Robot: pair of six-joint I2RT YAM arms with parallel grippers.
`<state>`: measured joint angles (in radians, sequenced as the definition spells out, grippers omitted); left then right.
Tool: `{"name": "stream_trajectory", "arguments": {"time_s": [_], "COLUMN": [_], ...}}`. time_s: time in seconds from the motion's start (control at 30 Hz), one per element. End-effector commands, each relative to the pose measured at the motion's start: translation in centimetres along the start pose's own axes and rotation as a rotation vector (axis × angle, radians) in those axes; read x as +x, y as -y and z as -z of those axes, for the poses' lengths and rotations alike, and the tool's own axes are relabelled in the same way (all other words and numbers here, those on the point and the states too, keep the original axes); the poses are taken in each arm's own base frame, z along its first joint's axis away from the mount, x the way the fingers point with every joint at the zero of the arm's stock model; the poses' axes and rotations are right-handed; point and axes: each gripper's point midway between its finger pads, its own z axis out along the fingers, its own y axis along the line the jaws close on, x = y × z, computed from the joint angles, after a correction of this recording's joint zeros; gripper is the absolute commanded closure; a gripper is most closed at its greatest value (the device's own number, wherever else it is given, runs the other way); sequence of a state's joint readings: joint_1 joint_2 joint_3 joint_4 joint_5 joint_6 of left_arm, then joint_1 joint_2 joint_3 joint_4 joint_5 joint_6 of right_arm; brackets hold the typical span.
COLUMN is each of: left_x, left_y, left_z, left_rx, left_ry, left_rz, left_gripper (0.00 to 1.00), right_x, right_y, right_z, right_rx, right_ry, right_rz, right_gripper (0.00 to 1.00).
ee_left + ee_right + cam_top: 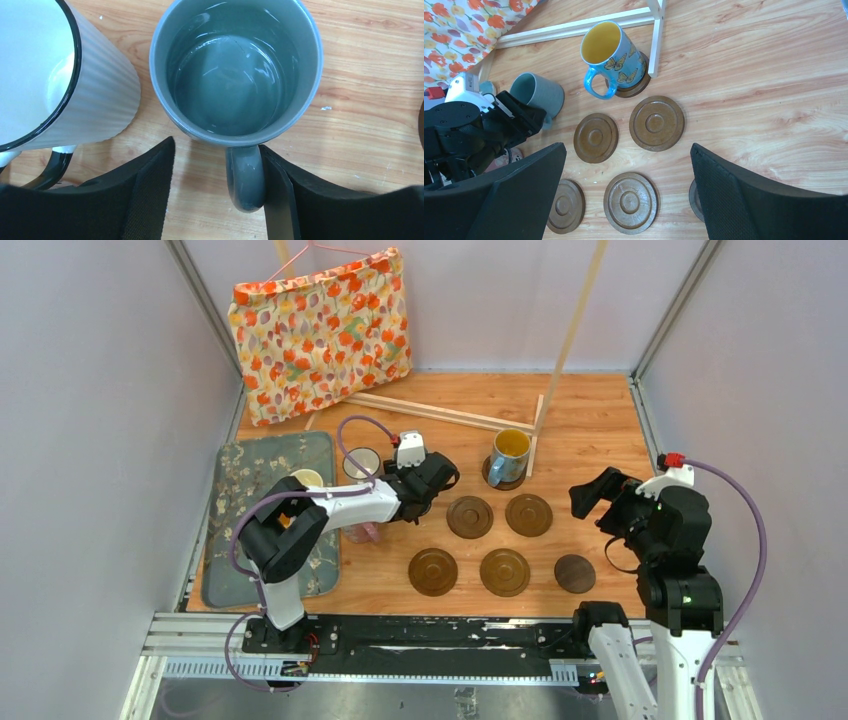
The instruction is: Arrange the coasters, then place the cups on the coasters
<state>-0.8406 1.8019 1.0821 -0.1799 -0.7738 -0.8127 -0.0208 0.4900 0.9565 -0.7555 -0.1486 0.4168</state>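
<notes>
A grey-blue cup (235,75) stands on the wood with its handle (245,177) between the fingers of my left gripper (216,150). The right pad touches the handle and the left finger stands apart, so the gripper is open. Beside it is a white cup with a dark rim (95,100). A blue cup with yellow inside (510,455) sits on a coaster (636,87). Several bare coasters (470,517) (529,514) (433,571) (505,571) (575,573) lie in two rows. My right gripper (597,505) hovers open above the right end of the rows, holding nothing.
A grey floral mat (245,470) lies at the left with a cream cup (307,478) on it. A pink cup (362,532) stands under the left arm. A flowered bag (320,330) and wooden slats (440,412) are at the back.
</notes>
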Motion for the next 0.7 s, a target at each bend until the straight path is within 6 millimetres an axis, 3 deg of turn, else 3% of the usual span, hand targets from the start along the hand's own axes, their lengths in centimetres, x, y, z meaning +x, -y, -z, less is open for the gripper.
{"name": "stream_trajectory", "arguments": {"time_s": [0.0,0.3,0.43,0.6,0.67], "left_x": [-0.3,-0.2,-0.5,-1.2,-1.7], "left_y": [-0.5,0.1,0.2,0.4,0.4], "left_z": [-0.5,-1.1,-0.9,-0.1,0.4], "left_rx": [-0.007,0.019,0.033,0.077,0.105], "left_ry": [0.018,0.023,0.030,0.043,0.052], "left_rz": [0.015,-0.055,-0.080,-0.113,-0.128], "left_gripper": [0.37,0.65,0.72,0.97,1.00], "right_x": [0.1,0.1,0.1,0.2,0.2], "right_y": [-0.4,-0.4,-0.4,-0.4,-0.4], "right_z": [0.2,0.1,0.1,0.1,0.1], "right_rx": [-0.022,-0.024,-0.024,-0.024,-0.024], "right_ry": [0.002,0.002,0.004,0.003,0.004], "right_rz": [0.011,0.011,0.011,0.012,0.012], "right_gripper": [0.00,0.00,0.00,0.00,0.00]}}
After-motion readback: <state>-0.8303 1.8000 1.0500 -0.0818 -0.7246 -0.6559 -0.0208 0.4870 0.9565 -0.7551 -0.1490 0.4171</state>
